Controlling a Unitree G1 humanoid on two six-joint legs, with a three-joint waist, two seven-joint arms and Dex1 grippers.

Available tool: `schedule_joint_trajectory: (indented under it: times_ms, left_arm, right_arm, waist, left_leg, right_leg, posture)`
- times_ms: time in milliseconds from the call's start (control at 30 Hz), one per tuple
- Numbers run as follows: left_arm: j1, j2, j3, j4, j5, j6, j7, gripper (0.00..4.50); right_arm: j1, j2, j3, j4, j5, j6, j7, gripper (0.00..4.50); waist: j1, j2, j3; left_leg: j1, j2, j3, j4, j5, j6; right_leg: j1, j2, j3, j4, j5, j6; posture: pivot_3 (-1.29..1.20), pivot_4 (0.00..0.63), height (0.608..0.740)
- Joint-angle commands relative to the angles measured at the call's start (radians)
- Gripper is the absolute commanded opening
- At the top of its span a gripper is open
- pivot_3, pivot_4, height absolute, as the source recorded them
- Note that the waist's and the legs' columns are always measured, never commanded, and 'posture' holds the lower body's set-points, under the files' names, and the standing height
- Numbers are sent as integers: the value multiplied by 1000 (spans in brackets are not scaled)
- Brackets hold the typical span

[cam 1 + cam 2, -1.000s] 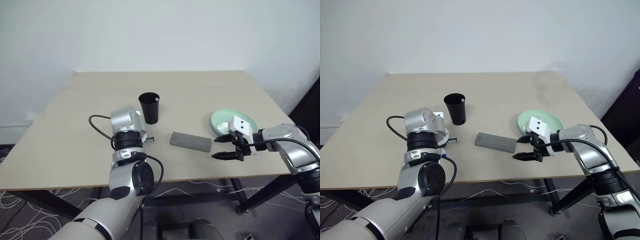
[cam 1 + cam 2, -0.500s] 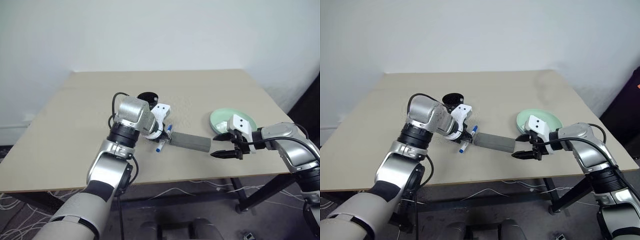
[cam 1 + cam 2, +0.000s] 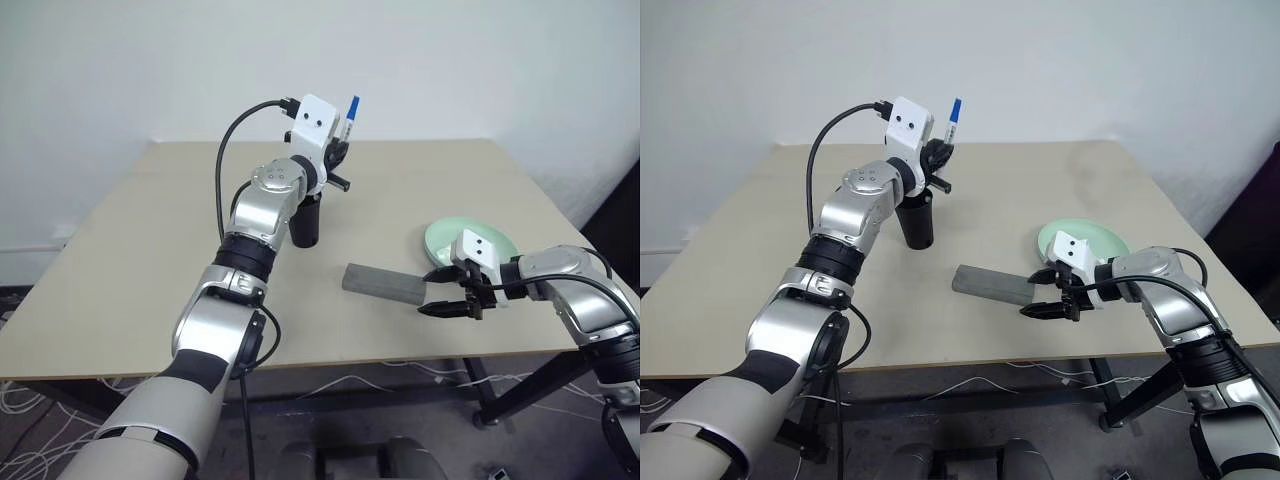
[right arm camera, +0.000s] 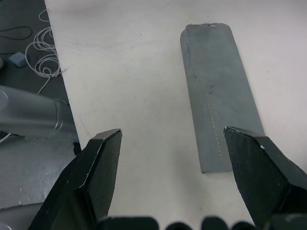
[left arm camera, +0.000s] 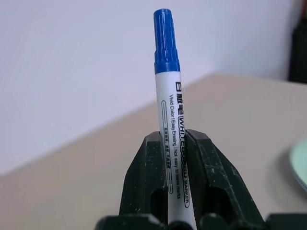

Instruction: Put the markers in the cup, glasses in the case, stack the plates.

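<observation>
My left tool (image 5: 173, 191) is clenched on the white marker with blue cap (image 5: 168, 96), held upright so it can drop into the black tapered plastic cup (image 3: 305, 222) just below it. My right tool (image 3: 447, 294) waits released beside the flat grey fabric case (image 3: 383, 284).

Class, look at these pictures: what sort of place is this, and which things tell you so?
Probably a robot test room or lab, not a home: a plain table against a bare white wall, loose cables on the floor beneath, and only a few practice props set out, like the cup and case.
</observation>
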Motion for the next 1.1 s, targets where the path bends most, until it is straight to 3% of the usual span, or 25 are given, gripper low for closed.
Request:
schedule_joint_trajectory:
  times_ms: [33, 300, 1100]
  left_arm:
    - [-42, 6, -1, 114, 77, -199, 57, 443]
    - [-48, 6, 43, 290, 113, -375, 158, 443]
    - [-4, -8, 117, 390, 134, -417, 203, 443]
  right_arm:
    - [-24, -4, -14, -24, 7, 0, 1, 3698]
    - [-19, -7, -20, -33, 9, 4, -2, 3698]
    - [-16, 8, -20, -52, 20, 18, -12, 3698]
  waist:
    - [-1, 0, 0]
    - [2, 0, 0]
    - [26, -1, 0]
  left_leg:
    - [0, 0, 0, 0, 0, 0]
    - [-1, -1, 0, 0, 0, 1]
    - [-2, -1, 0, 2, 0, 1]
  right_leg:
    - [0, 0, 0, 0, 0, 1]
    - [0, 0, 0, 0, 0, 3]
    - [0, 0, -1, 0, 0, 3]
  posture:
    - [0, 0, 740]
    - [0, 0, 740]
    - [0, 0, 740]
